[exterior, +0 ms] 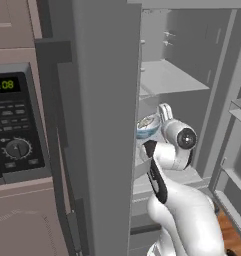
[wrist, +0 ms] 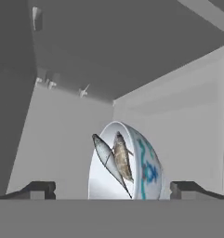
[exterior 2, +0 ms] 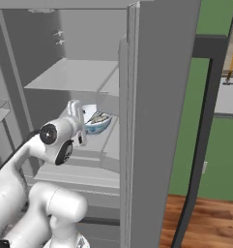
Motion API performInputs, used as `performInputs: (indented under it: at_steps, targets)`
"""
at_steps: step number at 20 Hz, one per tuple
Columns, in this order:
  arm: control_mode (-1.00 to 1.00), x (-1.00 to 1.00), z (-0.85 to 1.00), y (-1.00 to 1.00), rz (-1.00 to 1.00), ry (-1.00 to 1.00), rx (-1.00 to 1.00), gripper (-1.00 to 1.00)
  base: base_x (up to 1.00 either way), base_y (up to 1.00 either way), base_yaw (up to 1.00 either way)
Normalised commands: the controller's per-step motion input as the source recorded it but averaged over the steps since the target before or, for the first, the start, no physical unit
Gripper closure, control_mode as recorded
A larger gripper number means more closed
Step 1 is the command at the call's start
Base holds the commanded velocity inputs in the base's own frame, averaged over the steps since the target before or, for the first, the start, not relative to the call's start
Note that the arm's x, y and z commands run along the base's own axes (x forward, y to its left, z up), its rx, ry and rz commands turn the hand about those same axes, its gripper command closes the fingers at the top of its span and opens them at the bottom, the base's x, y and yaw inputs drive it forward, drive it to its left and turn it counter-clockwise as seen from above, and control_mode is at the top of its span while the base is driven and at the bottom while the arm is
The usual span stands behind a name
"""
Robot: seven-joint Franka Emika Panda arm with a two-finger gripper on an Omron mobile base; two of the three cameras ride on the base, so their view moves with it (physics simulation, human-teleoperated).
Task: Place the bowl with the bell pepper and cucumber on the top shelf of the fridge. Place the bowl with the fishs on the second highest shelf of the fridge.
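Note:
A white bowl with a blue pattern (wrist: 146,167) holds the fish (wrist: 114,158) and sits on a fridge shelf (exterior 2: 110,138); it also shows as the bowl (exterior: 148,125) and the bowl (exterior 2: 97,121). My gripper (wrist: 113,189) is open, with one dark fingertip (wrist: 39,189) on each side of the bowl and not touching it. The hand (exterior: 165,112) reaches into the fridge just in front of the bowl. A bare shelf (exterior: 167,80) lies directly above. The bowl with the bell pepper and cucumber is out of view.
The open grey fridge door (exterior: 107,125) stands close to the left of the arm, and another door panel (exterior 2: 161,121) is at its right. Door bins (exterior: 239,110) line the right side. An oven panel with a clock (exterior: 12,125) is at far left. Lower shelves (exterior 2: 74,174) lie beneath.

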Motion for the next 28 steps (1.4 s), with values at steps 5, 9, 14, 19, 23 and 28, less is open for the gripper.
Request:
performInputs:
  at_steps: [5,9,14,19,23,28]
  targets:
    - [-1.00,-1.00,0.95,0.00,0.00,0.13,0.11,-1.00,0.00,0.00,0.00]
    - [-1.00,-1.00,1.00,0.00,0.00,0.30,0.14,-1.00,0.00,0.00,0.00]
    - [-1.00,-0.98,0.69,0.00,0.00,0.47,0.07,-1.00,0.00,0.00,0.00]
    - [-1.00,-0.49,-0.35,0.09,0.14,0.28,-0.06,-1.00,0.00,0.00,0.00]
    - [-1.00,0.00,-0.05,0.00,0.01,0.00,-0.01,-1.00,0.00,0.00,0.00]
    - [-1.00,-0.06,0.00,0.02,0.00,0.02,0.00,-1.00,0.00,0.00,0.00]
